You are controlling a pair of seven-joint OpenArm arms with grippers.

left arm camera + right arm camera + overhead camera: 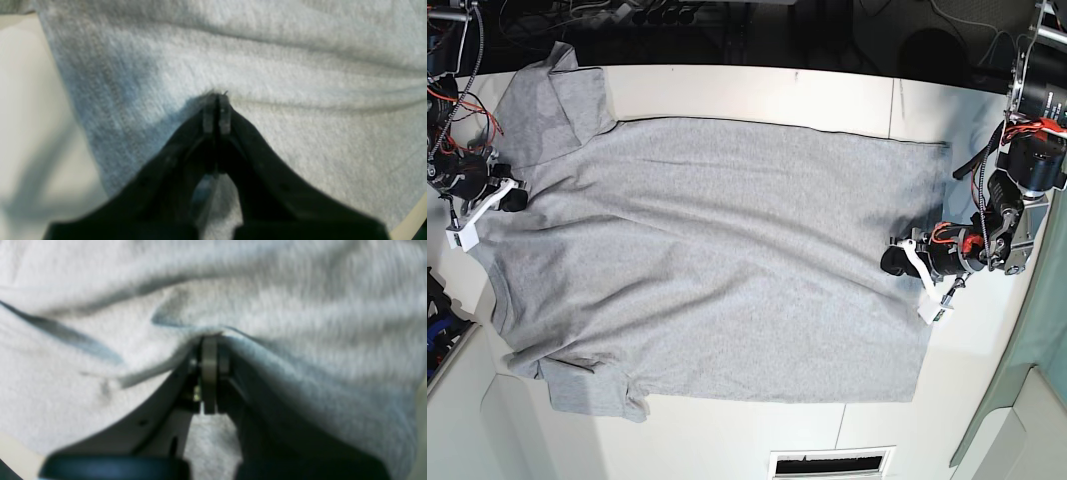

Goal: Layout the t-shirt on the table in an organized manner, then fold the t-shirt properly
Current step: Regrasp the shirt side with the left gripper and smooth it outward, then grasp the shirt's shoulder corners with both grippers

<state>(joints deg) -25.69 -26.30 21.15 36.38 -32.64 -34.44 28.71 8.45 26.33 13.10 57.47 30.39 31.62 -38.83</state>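
The shirt (717, 260) is spread on the desk (757, 90); its edges are pinched by left fingers (217, 113) and right fingers (209, 350).

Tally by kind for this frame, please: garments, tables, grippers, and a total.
Garments: 1, the t-shirt
Tables: 1, the table
Grippers: 2, the left gripper and the right gripper, each shut on the t-shirt
Total: 4

Robotics lab, white table (757, 90), loose cables (617, 18) behind
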